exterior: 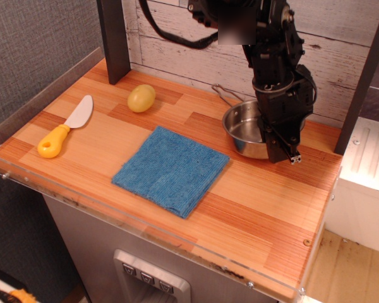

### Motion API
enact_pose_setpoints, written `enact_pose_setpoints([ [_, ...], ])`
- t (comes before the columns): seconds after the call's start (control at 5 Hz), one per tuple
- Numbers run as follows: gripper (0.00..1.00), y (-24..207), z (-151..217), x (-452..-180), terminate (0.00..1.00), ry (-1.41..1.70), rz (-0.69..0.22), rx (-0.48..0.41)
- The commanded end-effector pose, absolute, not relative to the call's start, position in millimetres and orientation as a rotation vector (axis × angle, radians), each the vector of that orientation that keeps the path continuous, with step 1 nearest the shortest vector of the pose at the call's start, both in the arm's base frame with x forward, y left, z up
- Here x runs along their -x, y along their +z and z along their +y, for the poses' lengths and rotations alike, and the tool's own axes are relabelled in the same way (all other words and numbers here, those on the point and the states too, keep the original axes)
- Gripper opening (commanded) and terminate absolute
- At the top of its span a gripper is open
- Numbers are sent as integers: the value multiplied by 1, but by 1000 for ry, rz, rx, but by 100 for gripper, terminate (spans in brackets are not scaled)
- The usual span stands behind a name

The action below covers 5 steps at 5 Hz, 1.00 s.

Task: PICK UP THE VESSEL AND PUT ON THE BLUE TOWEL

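Note:
The vessel [243,128] is a small shiny steel pan with a thin wire handle [224,95] pointing back left. It is at the back right of the wooden table, a little above the surface and tilted slightly. My gripper [275,140] comes down from above and is shut on the pan's right rim, one finger inside and one outside. The blue towel [172,169] lies flat in the middle of the table, to the front left of the pan, with nothing on it.
A yellow-handled knife [63,129] lies at the left edge. A round yellow fruit [141,98] sits behind the towel. A dark post [114,38] stands at the back left and another [365,72] at the right. A plank wall runs behind.

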<state>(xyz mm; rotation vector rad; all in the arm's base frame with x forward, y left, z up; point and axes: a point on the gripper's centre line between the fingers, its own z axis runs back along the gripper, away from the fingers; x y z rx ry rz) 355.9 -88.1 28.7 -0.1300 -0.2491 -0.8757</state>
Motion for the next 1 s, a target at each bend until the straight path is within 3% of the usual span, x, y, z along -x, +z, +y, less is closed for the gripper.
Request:
enact_pose_setpoints([
  [0.0,0,81,-81,-355,0,-897,-367,97],
  [0.2,0,114,-64,-343,0,-810,-369,111],
  [0.4,0,128,-40,-323,0,-648,-328,110],
  [0.8,0,110,-28,-279,0,-394,-207,68],
])
